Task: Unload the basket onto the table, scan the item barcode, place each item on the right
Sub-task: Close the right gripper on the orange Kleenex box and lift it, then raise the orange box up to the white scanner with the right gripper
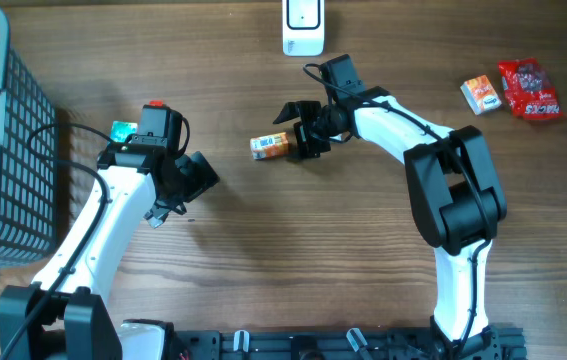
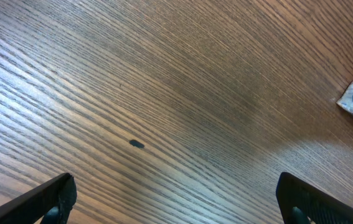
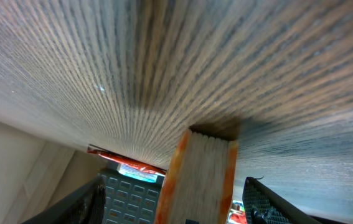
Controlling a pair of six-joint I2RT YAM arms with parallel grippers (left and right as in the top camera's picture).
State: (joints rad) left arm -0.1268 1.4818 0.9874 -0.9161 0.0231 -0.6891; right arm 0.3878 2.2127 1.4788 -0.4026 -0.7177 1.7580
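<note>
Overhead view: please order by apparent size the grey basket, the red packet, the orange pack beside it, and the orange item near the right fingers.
1. grey basket, clearly largest, though cut by the frame edge.
2. red packet.
3. orange pack and orange item: they look alike, so I do not rank them.
</note>
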